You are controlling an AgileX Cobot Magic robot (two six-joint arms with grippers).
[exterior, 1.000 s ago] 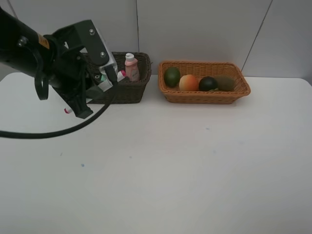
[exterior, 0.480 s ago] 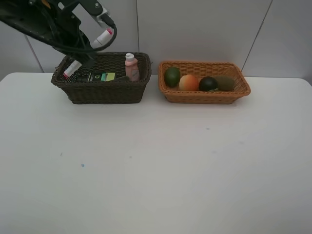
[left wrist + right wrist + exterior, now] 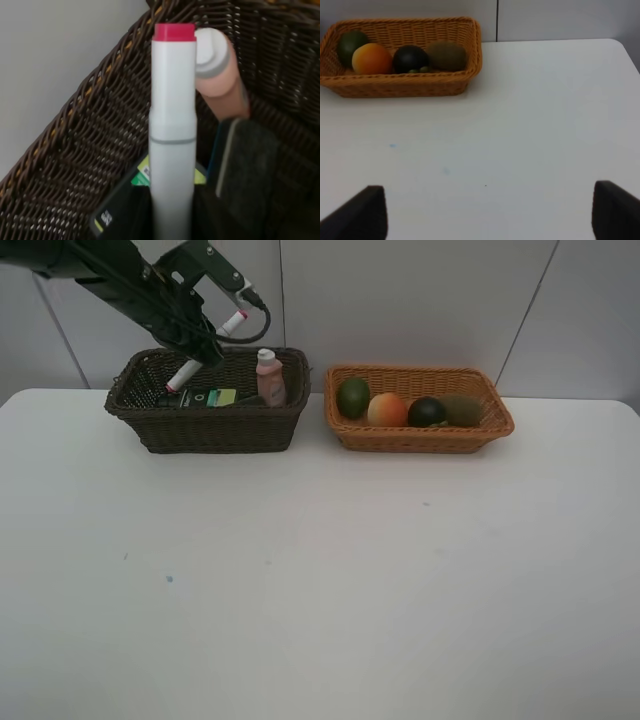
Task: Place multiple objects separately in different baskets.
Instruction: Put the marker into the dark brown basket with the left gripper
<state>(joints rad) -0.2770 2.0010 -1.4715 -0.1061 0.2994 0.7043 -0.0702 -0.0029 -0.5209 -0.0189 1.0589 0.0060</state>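
My left gripper (image 3: 206,346) is shut on the white pink-tipped marker (image 3: 184,374), holding it tilted over the back of the dark brown basket (image 3: 210,432). The left wrist view has the marker (image 3: 172,125) pointing into that basket, toward the pink white-capped bottle (image 3: 220,75), the dark-green box (image 3: 120,210) and the dark eraser (image 3: 245,165). The light tan basket (image 3: 420,439) holds a green fruit (image 3: 352,397), an orange-red fruit (image 3: 387,410), a dark-green round fruit (image 3: 427,412) and a kiwi (image 3: 463,410). My right gripper (image 3: 490,212) stands open over bare table.
The white table (image 3: 320,570) spreads in front of both baskets, which stand side by side by the back wall. The left arm's cable hangs above the dark basket. The right arm is out of the exterior high view.
The left arm moved back from in front of the dark basket to above it. The marker's lower end now dips toward the basket's inside. Right gripper unchanged.
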